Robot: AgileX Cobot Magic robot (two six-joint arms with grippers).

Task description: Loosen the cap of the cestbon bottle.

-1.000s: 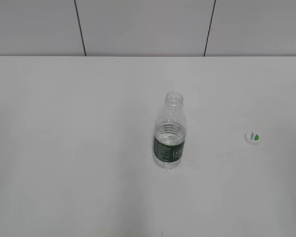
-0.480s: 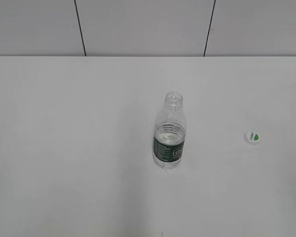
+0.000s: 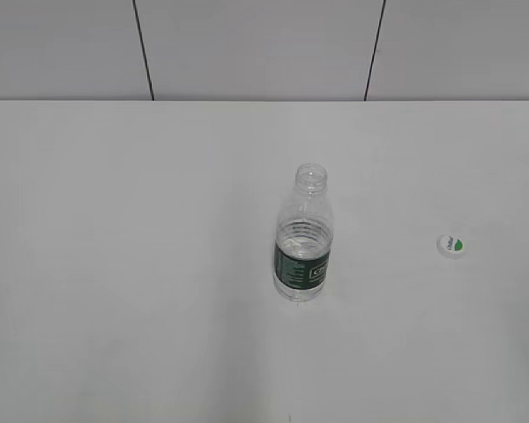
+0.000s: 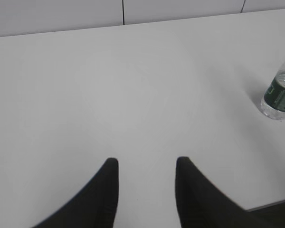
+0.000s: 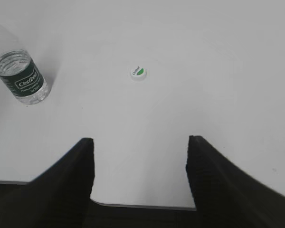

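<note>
The cestbon bottle (image 3: 304,238) stands upright mid-table with its neck uncapped; it also shows in the left wrist view (image 4: 280,92) and the right wrist view (image 5: 19,73). The cap (image 3: 451,245) lies flat on the table to the bottle's right, green half-disc up, also in the right wrist view (image 5: 138,72). Neither gripper shows in the exterior view. My left gripper (image 4: 146,164) is open and empty, far left of the bottle. My right gripper (image 5: 140,141) is open and empty over the table's front edge, well short of the cap.
The white table (image 3: 123,264) runs back to a grey panelled wall (image 3: 247,44) with dark seams. The table's front edge shows in the right wrist view (image 5: 142,205) and at the lower right of the left wrist view (image 4: 270,203).
</note>
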